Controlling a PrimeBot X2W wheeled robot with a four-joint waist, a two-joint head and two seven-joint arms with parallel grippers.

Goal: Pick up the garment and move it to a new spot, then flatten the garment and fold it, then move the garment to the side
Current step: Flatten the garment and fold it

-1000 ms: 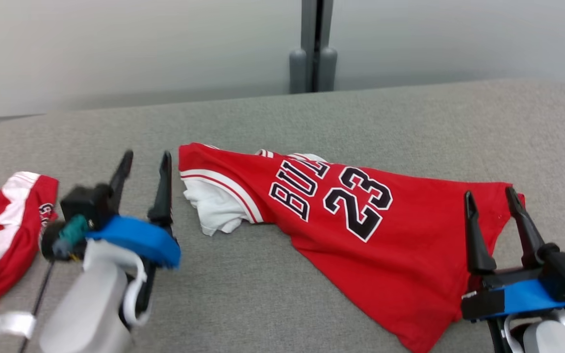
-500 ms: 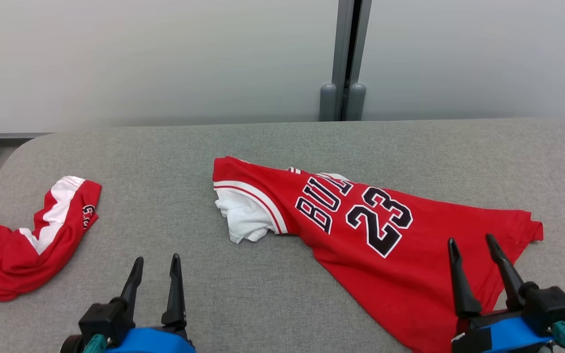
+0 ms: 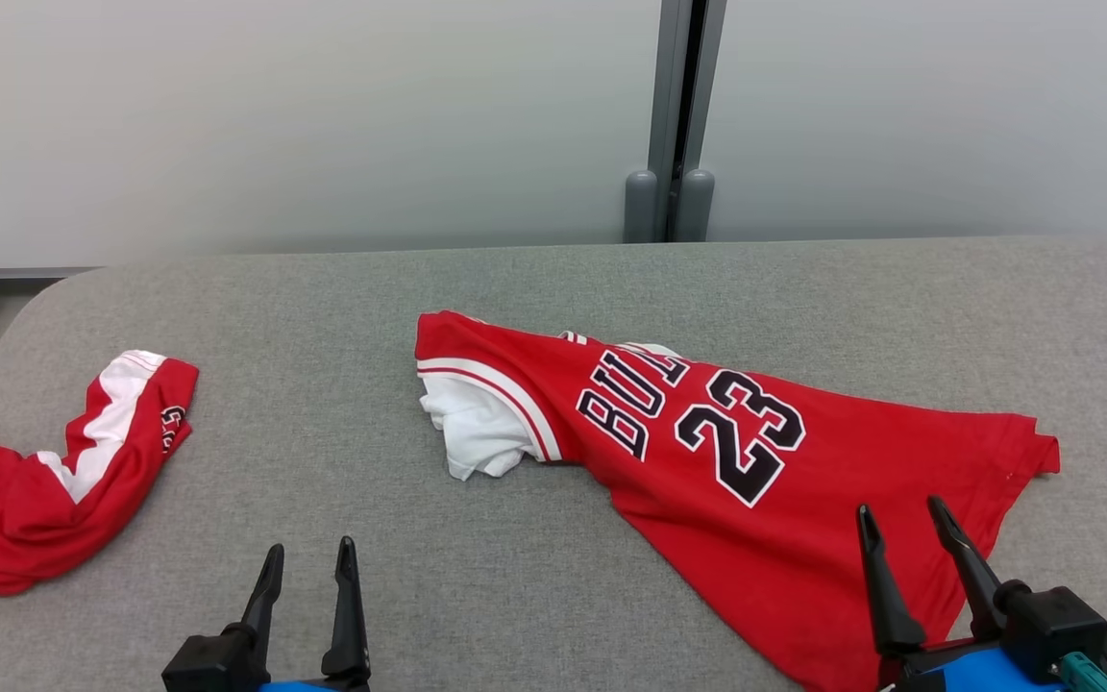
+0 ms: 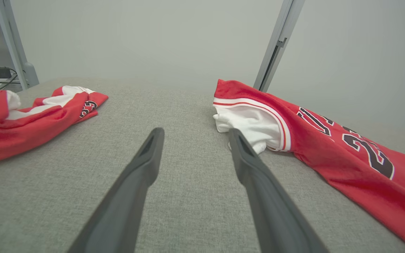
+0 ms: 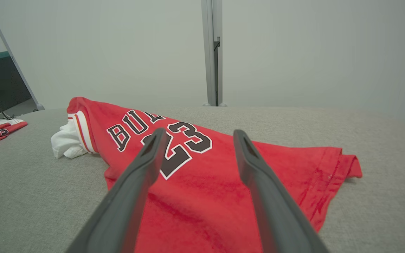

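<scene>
Surface: grey fabric-covered table (image 3: pixel 553 288) with a rounded far-left corner.
Background: pale wall (image 3: pixel 275 115); a grey post (image 3: pixel 674 96) stands behind the table's far edge.
Jersey: red jersey (image 3: pixel 851 461) printed with a black "23" and lettering edged in white. It lies on the table from the middle out to the right, spread but skewed. It is narrow at its left end and broad toward the hem on the right.
Jersey, left end: white lining (image 3: pixel 477 432) bunches out from under a red-and-white striped trim and rests on the table.
Jersey, right end: the hem corner is doubled over on itself.
Second garment: red second garment (image 3: pixel 15 500) with a white band, crumpled at the table's left edge, well apart from the jersey.
Left gripper: left gripper (image 3: pixel 311 546) has its fingers spread wide and holds nothing. It sits low over bare table at the near edge, between the two garments, pointing toward the lining but apart from it.
Right gripper: right gripper (image 3: pixel 899 506) has its fingers spread wide and holds nothing. It is over the jersey's near right part; it does not touch the cloth.
</scene>
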